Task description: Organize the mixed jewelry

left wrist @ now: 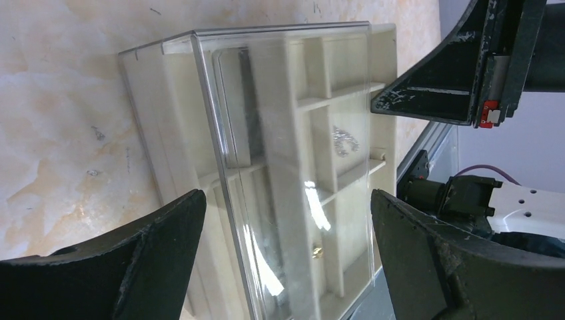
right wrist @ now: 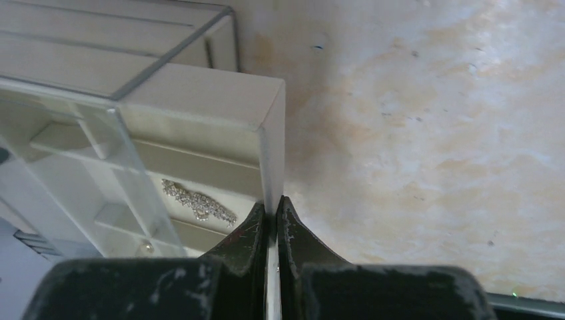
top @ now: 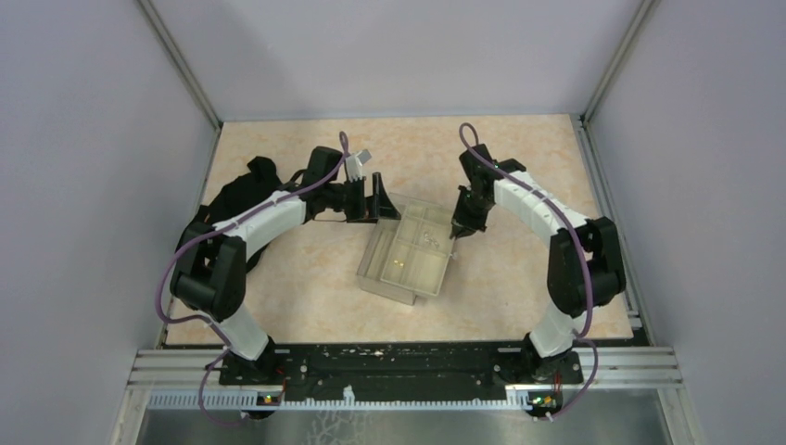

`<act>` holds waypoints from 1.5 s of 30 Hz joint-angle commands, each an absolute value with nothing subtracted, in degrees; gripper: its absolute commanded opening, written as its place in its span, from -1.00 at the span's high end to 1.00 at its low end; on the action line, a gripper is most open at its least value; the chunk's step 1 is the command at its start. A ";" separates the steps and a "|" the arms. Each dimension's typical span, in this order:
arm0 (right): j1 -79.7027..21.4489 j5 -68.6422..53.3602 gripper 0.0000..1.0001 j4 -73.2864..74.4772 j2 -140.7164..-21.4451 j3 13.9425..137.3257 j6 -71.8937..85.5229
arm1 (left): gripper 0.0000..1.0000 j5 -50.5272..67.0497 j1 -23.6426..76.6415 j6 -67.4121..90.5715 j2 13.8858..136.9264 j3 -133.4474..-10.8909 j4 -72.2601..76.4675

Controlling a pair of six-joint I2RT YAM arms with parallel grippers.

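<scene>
A beige compartmented tray (top: pixel 422 243) sits partly inside a clear plastic box (top: pixel 394 278) at the table's middle. A sparkly silver piece (right wrist: pixel 198 201) lies in one compartment; it also shows in the left wrist view (left wrist: pixel 345 141). A tiny gold piece (left wrist: pixel 318 252) lies in another compartment, and another beside it. The thin wire hoop is out of view. My right gripper (right wrist: pixel 272 208) is shut on the tray's side wall (right wrist: pixel 272 153). My left gripper (left wrist: pixel 286 200) is open, its jaws spread wide just above the box's far-left corner.
A black cloth-like heap (top: pixel 248 185) lies at the back left behind my left arm. Grey walls enclose the table on three sides. A metal rail (top: pixel 408 366) runs along the near edge.
</scene>
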State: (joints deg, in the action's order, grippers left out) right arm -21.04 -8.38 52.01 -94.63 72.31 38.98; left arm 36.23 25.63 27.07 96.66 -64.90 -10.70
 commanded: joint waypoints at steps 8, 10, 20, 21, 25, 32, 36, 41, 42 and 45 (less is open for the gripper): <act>-24.84 -15.01 0.15 42.09 -95.31 77.75 41.11 | -0.97 36.65 26.34 26.82 97.16 -66.00 -10.05; -24.07 -12.82 0.01 42.72 -93.37 76.20 40.28 | -0.97 36.37 26.27 26.81 97.11 -66.10 -10.17; -20.06 -9.87 0.53 36.21 -84.13 64.78 43.59 | -0.97 36.39 26.20 26.11 97.75 -66.69 -11.09; -20.05 -10.11 0.60 35.91 -84.40 64.51 43.59 | -0.97 36.45 26.24 26.10 97.80 -66.72 -11.14; -20.11 -10.76 0.94 35.65 -86.00 64.27 43.45 | -0.97 36.62 26.26 26.19 97.78 -66.88 -11.24; -21.60 -15.06 1.00 31.93 -90.36 66.14 43.56 | -0.97 36.93 26.28 26.49 97.74 -66.43 -10.84; -24.68 -16.76 1.00 30.32 -94.55 70.35 44.45 | -0.97 37.67 26.27 27.25 98.00 -66.13 -10.18; -24.83 -14.41 1.00 33.12 -96.02 73.96 43.84 | -0.97 35.72 26.24 27.04 97.39 -67.40 -11.35; -24.27 -11.70 0.98 35.23 -95.61 74.75 42.65 | -0.97 34.37 26.13 26.68 97.09 -68.00 -12.27; -20.76 -5.18 0.54 39.18 -92.79 75.45 38.83 | -0.97 30.38 25.26 25.32 95.49 -69.89 -14.20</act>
